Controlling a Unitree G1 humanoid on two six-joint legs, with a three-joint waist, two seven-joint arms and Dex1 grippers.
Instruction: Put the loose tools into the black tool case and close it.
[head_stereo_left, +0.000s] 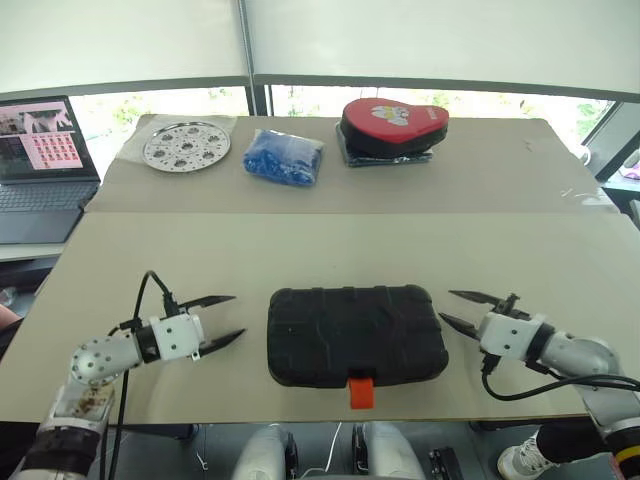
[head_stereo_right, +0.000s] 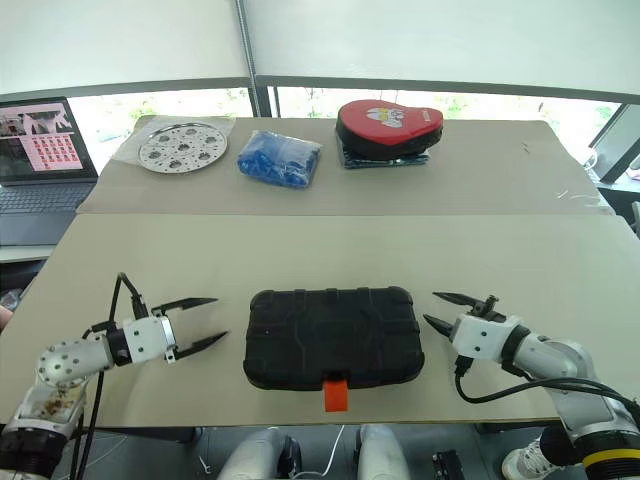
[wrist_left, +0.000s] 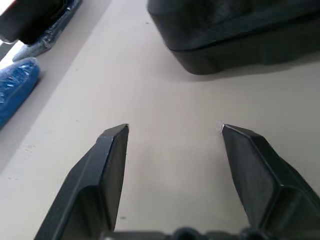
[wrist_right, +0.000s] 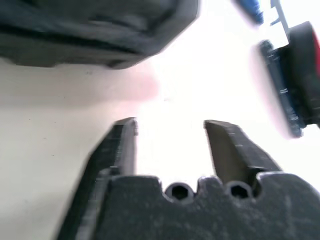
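We see silver-grey jointed arms, white wrist blocks, looping black cables, and pointed black fingers on the left end effector (head_stereo_left: 224, 318) and right end effector (head_stereo_left: 458, 309).

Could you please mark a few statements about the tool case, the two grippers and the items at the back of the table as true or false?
1. The black tool case lies shut on the table. True.
2. The left gripper is clamped on the case. False: its fingers are open and it sits apart from the case, holding nothing.
3. The right gripper is open, beside the case and pointing towards it. True.
4. The orange latch faces the far edge of the table. False: it is on the near side, towards the robot.
5. A red heart-shaped pouch lies at the back of the table. True.
6. The blue bag rests on the case. False: it lies at the back, beside a round metal plate.
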